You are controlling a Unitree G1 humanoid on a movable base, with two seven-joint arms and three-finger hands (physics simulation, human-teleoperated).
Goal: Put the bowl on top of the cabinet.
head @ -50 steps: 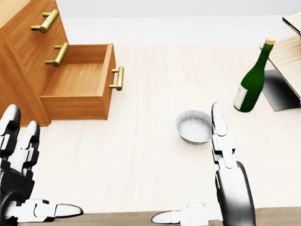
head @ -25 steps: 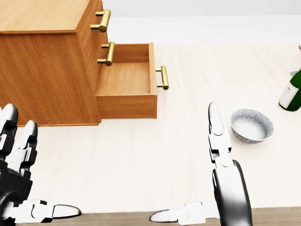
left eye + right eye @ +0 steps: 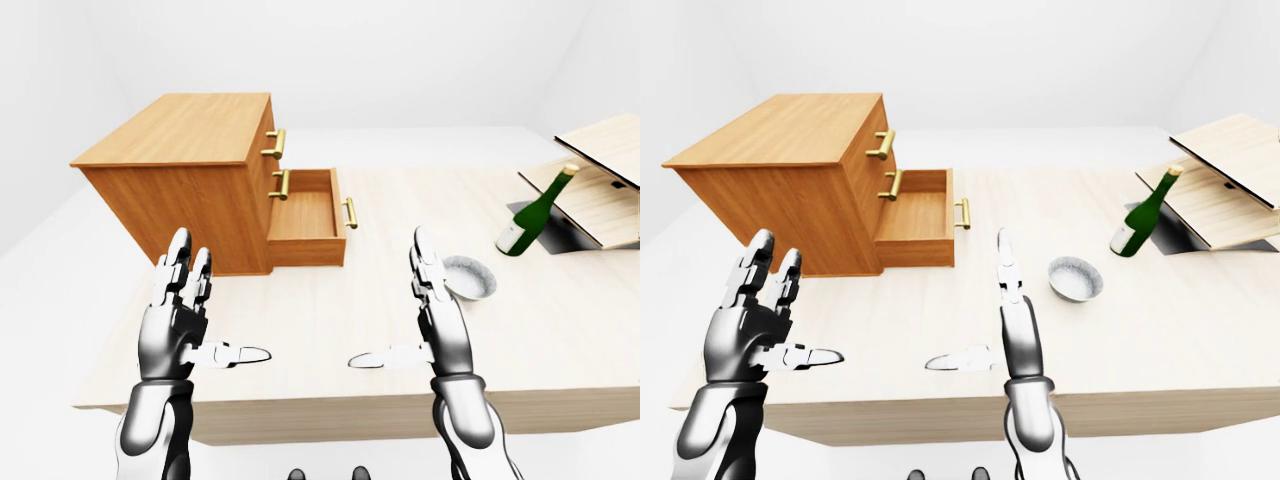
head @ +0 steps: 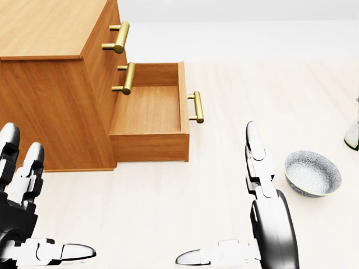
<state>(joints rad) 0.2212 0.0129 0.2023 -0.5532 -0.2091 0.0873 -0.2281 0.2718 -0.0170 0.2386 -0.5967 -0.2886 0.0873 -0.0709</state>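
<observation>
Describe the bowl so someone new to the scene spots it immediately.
In the right-eye view, on the pale wooden table, look right of the wooden cabinet with its open bottom drawer, toward the green wine bottle. The bowl sits between them, just right of the robot's right hand. It alone is small, round, speckled grey-white and empty.

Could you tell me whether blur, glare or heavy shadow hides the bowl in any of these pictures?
Head view: sharp and evenly lit, the bowl casts barely any shadow; the bottle is cut by the right edge. Left-eye view: crisp, the one dark patch lying under the slanted boards at right. Right-eye view: a bright sheen on the right hand, nothing washed out.
</observation>
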